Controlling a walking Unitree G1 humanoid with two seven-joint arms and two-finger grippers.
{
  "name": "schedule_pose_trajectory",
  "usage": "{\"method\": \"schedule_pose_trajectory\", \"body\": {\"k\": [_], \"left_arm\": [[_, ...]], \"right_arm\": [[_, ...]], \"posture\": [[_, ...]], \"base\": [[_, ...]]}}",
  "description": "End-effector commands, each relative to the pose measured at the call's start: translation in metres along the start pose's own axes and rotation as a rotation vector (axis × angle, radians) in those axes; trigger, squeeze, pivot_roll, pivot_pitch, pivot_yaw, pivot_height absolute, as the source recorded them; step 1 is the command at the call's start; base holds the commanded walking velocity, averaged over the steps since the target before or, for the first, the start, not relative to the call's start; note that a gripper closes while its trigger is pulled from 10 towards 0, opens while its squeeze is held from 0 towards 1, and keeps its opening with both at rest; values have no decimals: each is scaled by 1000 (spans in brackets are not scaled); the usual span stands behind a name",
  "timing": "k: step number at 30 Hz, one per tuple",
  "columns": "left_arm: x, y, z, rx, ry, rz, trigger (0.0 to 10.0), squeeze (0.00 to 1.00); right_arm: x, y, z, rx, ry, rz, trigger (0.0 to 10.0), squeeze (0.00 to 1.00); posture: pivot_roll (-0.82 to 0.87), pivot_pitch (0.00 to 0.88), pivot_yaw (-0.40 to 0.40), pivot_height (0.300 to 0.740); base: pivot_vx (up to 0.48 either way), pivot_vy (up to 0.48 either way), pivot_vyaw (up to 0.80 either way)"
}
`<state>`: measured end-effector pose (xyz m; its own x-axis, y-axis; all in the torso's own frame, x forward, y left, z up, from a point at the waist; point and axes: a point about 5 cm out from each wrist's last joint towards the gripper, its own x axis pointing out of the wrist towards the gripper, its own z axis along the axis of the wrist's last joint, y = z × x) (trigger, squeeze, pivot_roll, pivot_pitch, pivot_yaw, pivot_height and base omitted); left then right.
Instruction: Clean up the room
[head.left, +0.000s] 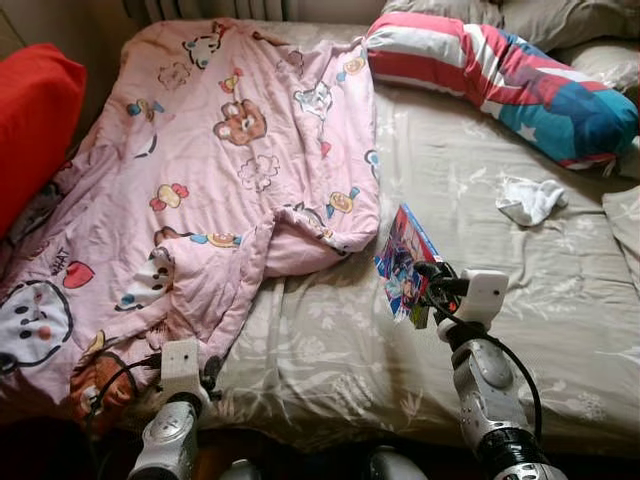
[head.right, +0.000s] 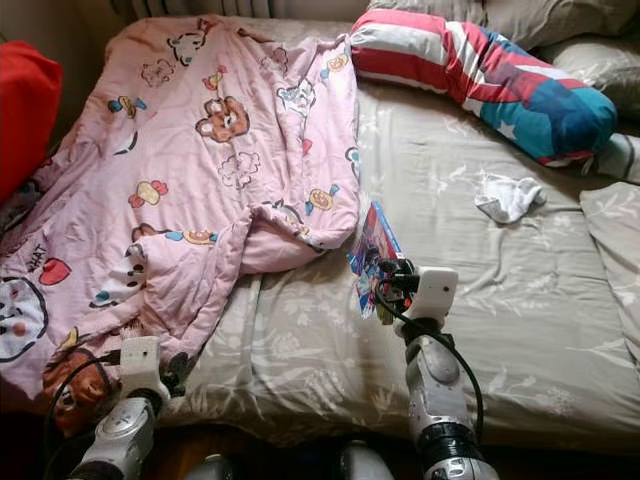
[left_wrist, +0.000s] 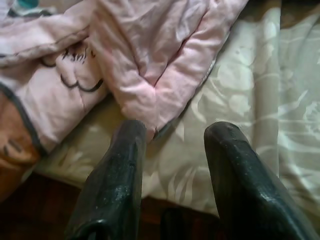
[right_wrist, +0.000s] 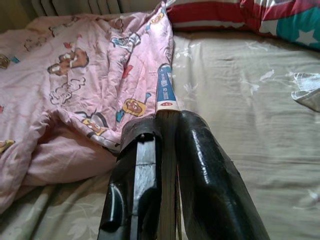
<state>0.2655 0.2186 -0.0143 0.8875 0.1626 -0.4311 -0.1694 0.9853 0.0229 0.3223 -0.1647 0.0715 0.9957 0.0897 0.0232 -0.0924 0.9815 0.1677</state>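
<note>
My right gripper (head.left: 428, 290) is shut on a thin colourful book (head.left: 403, 262), held upright on its edge well above the beige bed sheet (head.left: 480, 200). In the right wrist view the book's spine (right_wrist: 165, 95) stands clamped between the two black fingers (right_wrist: 200, 170). A pink cartoon-print blanket (head.left: 220, 150) covers the bed's left half. My left gripper (left_wrist: 172, 150) is open at the bed's near edge, its fingertips (left_wrist: 125, 145) beside a fold of the blanket (left_wrist: 150, 75), holding nothing.
A striped red, white and blue pillow (head.left: 500, 80) lies at the head of the bed, with grey pillows (head.left: 560, 20) behind it. A white crumpled sock (head.left: 530, 200) rests on the sheet at the right. A red cushion (head.left: 30, 120) sits at the far left.
</note>
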Motion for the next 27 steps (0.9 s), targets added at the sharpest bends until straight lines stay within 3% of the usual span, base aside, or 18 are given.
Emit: {"method": "schedule_pose_trajectory", "body": {"k": [1, 8, 27], "left_arm": [[-7, 6, -18, -19, 71, 25, 10000, 0], [-8, 1, -21, -29, 75, 15, 10000, 0], [-8, -5, -21, -43, 67, 1, 10000, 0]], "right_arm": [[-1, 2, 2, -17, -26, 9, 10000, 0], [-1, 0, 3, -21, -26, 8, 10000, 0], [1, 1, 4, -7, -22, -6, 10000, 0]], "posture": [[-37, 204, -30, 740], [-36, 196, -33, 740], [-40, 206, -35, 740]], "base": [[0, 0, 0], [-105, 0, 0], [-348, 0, 0]]}}
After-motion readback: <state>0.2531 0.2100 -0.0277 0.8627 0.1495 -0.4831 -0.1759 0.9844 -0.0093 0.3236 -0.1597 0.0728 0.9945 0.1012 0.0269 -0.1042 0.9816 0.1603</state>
